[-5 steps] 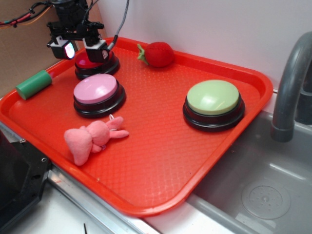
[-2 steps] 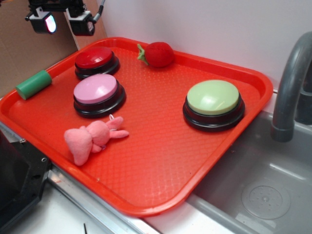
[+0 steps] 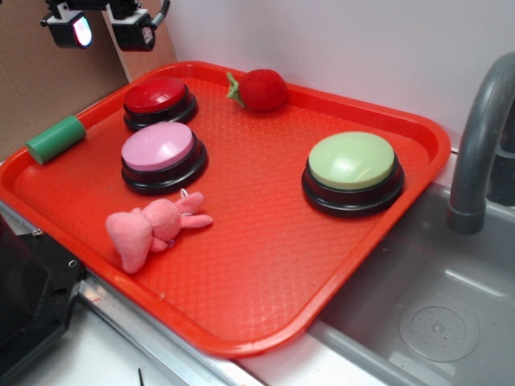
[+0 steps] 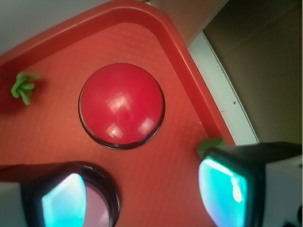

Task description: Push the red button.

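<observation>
The red button [image 3: 158, 98] [image 4: 121, 105], a glossy dark red dome on a black base, sits at the far left corner of the orange tray [image 3: 265, 241]. My gripper [image 3: 105, 30] hangs well above it, up at the frame's top left, open, with nothing between its fingers. In the wrist view the gripper [image 4: 142, 194] frames bare tray, its cyan-lit fingertips [image 4: 222, 189] wide apart, and the button lies below and ahead of them.
A pink-capped button [image 3: 163, 155] stands just in front of the red one, a green-capped button [image 3: 352, 170] at the right. A plush strawberry [image 3: 259, 88], a pink plush bunny [image 3: 153, 227] and a green cylinder [image 3: 56, 138] lie on the tray. Sink and faucet [image 3: 479, 145] are at right.
One second ago the gripper was down on the red button. It has risen clear of it and now hangs high above, hardly moving over the last half second.
</observation>
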Action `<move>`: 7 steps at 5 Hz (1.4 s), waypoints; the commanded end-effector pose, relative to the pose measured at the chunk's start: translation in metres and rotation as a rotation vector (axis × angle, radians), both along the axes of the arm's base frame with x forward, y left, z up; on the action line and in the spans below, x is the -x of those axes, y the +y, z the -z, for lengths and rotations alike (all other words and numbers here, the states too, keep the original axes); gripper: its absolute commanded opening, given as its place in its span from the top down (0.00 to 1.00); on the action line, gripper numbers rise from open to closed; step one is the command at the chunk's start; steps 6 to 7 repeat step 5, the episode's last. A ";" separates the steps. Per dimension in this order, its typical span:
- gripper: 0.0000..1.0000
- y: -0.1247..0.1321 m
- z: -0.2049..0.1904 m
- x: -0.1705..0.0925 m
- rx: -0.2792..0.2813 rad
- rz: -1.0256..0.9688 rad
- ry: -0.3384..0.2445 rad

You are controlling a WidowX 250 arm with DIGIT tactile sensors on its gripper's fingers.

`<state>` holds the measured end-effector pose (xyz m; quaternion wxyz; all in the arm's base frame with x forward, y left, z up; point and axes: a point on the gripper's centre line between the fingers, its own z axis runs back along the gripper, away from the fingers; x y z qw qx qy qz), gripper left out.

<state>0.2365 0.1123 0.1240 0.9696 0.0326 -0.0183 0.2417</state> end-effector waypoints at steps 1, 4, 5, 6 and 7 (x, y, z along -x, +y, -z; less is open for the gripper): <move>0.00 0.002 -0.036 -0.002 -0.041 0.027 -0.091; 0.00 -0.015 -0.044 -0.007 -0.075 0.089 -0.115; 0.00 -0.017 -0.044 -0.008 -0.099 0.097 -0.119; 0.00 -0.017 -0.044 -0.008 -0.099 0.097 -0.119; 0.00 -0.017 -0.044 -0.008 -0.099 0.097 -0.119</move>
